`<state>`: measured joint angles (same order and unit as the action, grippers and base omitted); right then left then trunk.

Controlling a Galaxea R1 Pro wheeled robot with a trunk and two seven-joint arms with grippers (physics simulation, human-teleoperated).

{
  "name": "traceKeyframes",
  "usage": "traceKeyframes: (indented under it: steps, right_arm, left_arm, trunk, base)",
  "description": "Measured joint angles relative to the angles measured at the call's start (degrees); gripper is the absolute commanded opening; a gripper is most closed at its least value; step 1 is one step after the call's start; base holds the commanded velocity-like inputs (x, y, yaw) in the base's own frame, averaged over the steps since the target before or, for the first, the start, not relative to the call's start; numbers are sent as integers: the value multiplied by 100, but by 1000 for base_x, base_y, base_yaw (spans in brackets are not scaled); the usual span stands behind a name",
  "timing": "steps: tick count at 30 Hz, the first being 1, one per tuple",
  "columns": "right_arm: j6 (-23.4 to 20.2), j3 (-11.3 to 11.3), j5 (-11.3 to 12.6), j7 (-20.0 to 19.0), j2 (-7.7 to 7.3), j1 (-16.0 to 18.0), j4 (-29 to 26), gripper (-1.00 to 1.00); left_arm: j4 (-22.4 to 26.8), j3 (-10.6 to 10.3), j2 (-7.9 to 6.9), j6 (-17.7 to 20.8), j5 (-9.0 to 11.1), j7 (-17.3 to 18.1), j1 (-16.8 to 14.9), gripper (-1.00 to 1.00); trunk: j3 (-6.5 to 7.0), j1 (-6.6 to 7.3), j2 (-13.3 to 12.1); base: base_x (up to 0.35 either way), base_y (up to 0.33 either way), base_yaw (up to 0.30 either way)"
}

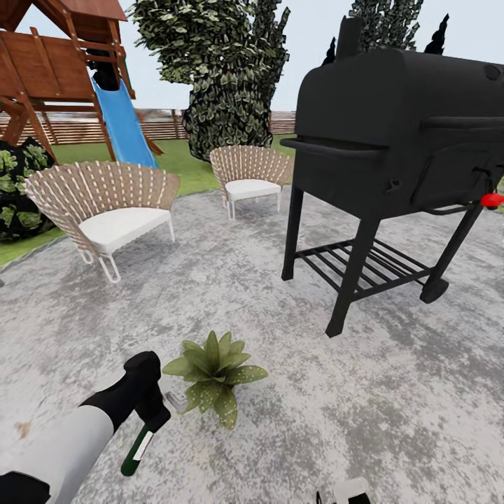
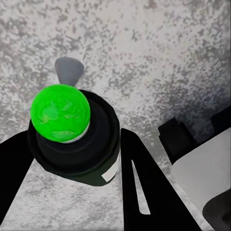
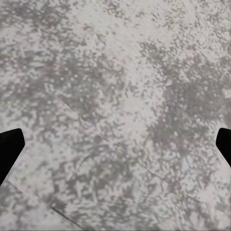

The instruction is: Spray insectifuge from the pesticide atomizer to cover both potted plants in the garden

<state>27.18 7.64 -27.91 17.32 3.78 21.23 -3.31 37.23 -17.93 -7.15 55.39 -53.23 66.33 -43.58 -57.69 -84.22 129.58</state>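
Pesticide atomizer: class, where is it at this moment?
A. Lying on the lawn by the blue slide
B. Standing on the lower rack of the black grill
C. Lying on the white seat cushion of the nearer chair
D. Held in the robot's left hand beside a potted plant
D: the left hand grips the pesticide atomizer, just beside the potted plant on the grey paving.

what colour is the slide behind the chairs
Blue; the slide shows best in the head view.

Dark green atomizer [image 1: 138, 448], speckled olive plant [image 1: 213, 374], mottled grey paving [image 1: 392, 392], black grill [image 1: 399, 133].
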Motion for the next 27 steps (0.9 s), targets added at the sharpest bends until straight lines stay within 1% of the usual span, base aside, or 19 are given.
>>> traceKeyframes:
  steps: [4,9,12,13,17,21,23,25,27]
  right_arm:
    - [-1,-1,-3,-10,-2,-1,8,100]
    - [-1,6,13,-3,3,-1,0,100]
    - [-1,7,20,-2,6,-1,-1,100]
    - [0,7,21,-1,6,-1,-1,100]
    - [0,7,17,0,7,0,2,100]
    - [0,7,15,2,7,0,1,100]
    - [0,7,18,1,7,0,3,100]
    - [0,7,15,2,7,0,7,100]
    - [0,7,15,2,7,0,8,100]
  left_arm:
    - [-7,11,15,5,12,-33,0,-100]
    - [-9,17,20,12,46,-122,8,-100]
    - [-17,13,75,17,73,-137,26,-100]
    - [-19,16,110,16,71,-142,32,-100]
    - [-9,11,158,5,71,-159,169,-100]
    - [-15,28,165,-16,78,-161,196,-100]
    - [-11,29,165,-25,77,-161,288,-100]
    - [-5,34,165,-122,74,-161,330,-100]
    - [9,62,165,-395,114,-206,348,-100]
  trunk:
    - [0,2,0]
    - [0,1,0]
    - [0,0,0]
    - [0,0,0]
    - [0,0,0]
    - [0,0,0]
    - [0,0,0]
    - [0,0,0]
    - [0,0,0]
  base:
    - [141,126,0]
    - [109,266,-2]
    - [6,205,-220]
    - [2,81,-239]
    - [0,17,-57]
    - [0,1,-3]
    - [0,0,0]
    - [0,0,0]
    - [0,0,0]
